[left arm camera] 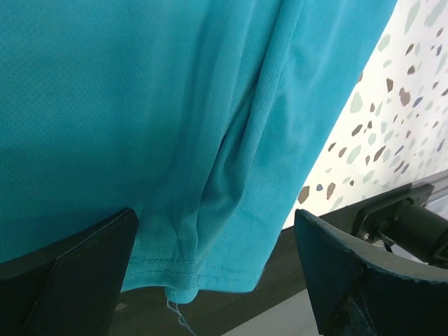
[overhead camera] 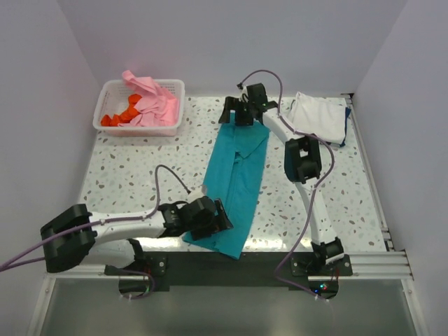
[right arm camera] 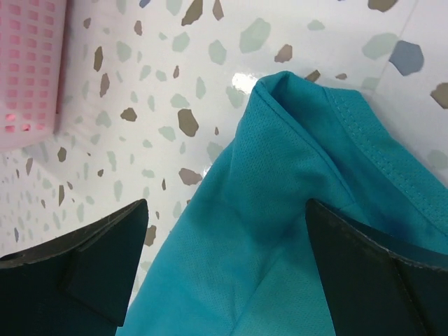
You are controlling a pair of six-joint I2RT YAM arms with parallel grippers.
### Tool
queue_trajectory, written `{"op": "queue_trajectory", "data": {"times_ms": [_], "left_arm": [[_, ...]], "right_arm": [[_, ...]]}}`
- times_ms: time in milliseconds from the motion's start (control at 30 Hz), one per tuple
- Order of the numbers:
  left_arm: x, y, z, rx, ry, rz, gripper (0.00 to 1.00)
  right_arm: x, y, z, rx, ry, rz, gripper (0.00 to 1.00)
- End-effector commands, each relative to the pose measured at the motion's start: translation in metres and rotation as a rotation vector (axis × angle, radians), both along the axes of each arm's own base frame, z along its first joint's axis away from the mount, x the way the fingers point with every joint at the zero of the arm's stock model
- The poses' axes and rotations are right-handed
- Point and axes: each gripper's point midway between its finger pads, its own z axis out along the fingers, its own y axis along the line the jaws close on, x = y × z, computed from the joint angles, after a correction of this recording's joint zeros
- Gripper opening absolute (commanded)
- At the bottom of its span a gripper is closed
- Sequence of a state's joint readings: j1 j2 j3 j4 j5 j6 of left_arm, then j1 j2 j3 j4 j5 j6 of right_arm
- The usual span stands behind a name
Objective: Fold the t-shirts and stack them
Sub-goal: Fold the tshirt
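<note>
We see the teal t-shirt lying as a long strip, right of the white basket and nearer the arms. The left gripper is at the strip's end farthest from the basket, spread wide over the hem. The right gripper is at the end level with the basket, also spread wide. The pink t-shirt and orange-red t-shirt are in the basket. The white t-shirt lies on the dark blue t-shirt far right of it.
</note>
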State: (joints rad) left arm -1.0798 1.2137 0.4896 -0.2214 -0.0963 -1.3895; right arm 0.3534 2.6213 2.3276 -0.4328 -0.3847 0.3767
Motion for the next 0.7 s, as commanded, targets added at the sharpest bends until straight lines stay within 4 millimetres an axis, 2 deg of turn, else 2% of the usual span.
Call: {"op": "queue_trajectory", "data": {"times_ms": [0,33,167,233,267,400,433,500,533,567,600,633,667], "left_arm": [[-0.026,0.015,-0.029,0.206,0.091,-0.013,1.00],[-0.019,0.005,-0.019,0.203,0.065,-0.014,1.00],[-0.016,-0.014,-0.004,0.185,0.013,-0.046,1.00],[-0.010,-0.016,0.002,0.195,-0.020,-0.053,1.00],[-0.006,-0.023,0.012,0.178,-0.040,-0.055,1.00],[0.007,-0.032,0.039,0.164,-0.119,-0.068,1.00],[0.013,-0.034,0.048,0.165,-0.156,-0.072,1.00],[0.019,-0.032,0.062,0.162,-0.197,-0.057,1.00],[0.026,-0.027,0.069,0.186,-0.232,-0.043,1.00],[0.028,-0.022,0.073,0.200,-0.247,-0.028,1.00],[0.031,-0.017,0.082,0.198,-0.267,-0.010,1.00],[0.036,-0.003,0.085,0.243,-0.294,0.022,1.00],[0.039,0.006,0.087,0.263,-0.305,0.050,1.00]], "right_arm": [[-0.017,0.006,-0.059,-0.038,0.111,0.017,0.99],[-0.017,0.010,-0.058,-0.042,0.101,0.028,0.99],[-0.006,0.007,-0.048,-0.057,0.062,0.007,0.99],[-0.001,0.007,-0.033,-0.056,0.023,0.001,0.99],[0.001,0.007,-0.024,-0.052,0.006,0.002,0.99],[0.010,0.005,0.040,-0.051,-0.087,-0.004,0.99],[0.010,0.005,0.071,-0.045,-0.138,0.001,0.99],[0.007,0.000,0.095,-0.055,-0.173,-0.006,0.99],[0.005,-0.003,0.110,-0.062,-0.198,-0.002,0.99],[0.002,-0.008,0.139,-0.061,-0.241,-0.018,0.99],[-0.006,-0.013,0.141,-0.076,-0.225,-0.020,0.99],[-0.011,-0.016,0.147,-0.091,-0.234,-0.016,0.99],[-0.019,-0.021,0.174,-0.087,-0.269,-0.026,0.99]]}}
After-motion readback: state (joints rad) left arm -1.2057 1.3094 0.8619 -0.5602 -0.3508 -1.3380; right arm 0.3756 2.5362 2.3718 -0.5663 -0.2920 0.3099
